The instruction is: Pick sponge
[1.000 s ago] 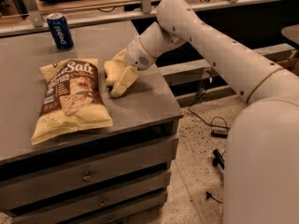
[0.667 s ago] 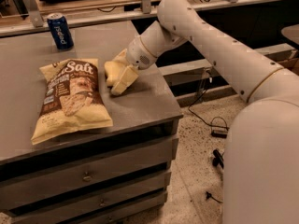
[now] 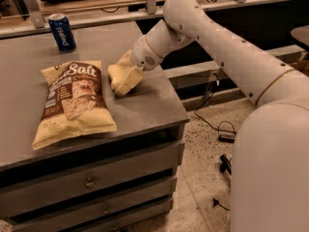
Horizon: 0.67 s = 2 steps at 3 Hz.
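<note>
The pale yellow gripper sits low on the grey tabletop; a yellow-and-brown chip bag lies just beside it, 1 blue soda can stands well behind, and bare surface lies toward the edge.

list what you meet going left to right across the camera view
chip bag → end effector, low over the cabinet top just right of the bag → robot body
</note>
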Tool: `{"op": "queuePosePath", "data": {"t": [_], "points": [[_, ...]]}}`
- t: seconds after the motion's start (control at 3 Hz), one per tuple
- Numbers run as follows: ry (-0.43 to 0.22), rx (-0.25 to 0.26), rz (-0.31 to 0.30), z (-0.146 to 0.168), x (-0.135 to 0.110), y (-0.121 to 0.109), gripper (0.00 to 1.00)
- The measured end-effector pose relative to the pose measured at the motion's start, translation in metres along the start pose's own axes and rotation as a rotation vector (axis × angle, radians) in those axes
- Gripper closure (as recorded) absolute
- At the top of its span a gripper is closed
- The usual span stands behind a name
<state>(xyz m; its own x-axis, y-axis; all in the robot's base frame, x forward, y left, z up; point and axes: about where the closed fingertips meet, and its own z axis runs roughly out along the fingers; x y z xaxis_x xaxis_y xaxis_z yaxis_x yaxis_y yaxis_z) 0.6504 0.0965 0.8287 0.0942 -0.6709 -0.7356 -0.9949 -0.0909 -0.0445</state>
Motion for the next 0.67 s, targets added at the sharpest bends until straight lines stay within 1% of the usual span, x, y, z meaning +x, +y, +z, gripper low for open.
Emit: {"op": "queuePosePath", "data": {"t": [0.33, 0.67], "points": [[-0.052, 0.104, -0.045, -0.061, -0.015, -0.003, 1.00], [-0.087, 0.184, -0.067, -0.106, -0.022, -0.006, 1.00]]}}
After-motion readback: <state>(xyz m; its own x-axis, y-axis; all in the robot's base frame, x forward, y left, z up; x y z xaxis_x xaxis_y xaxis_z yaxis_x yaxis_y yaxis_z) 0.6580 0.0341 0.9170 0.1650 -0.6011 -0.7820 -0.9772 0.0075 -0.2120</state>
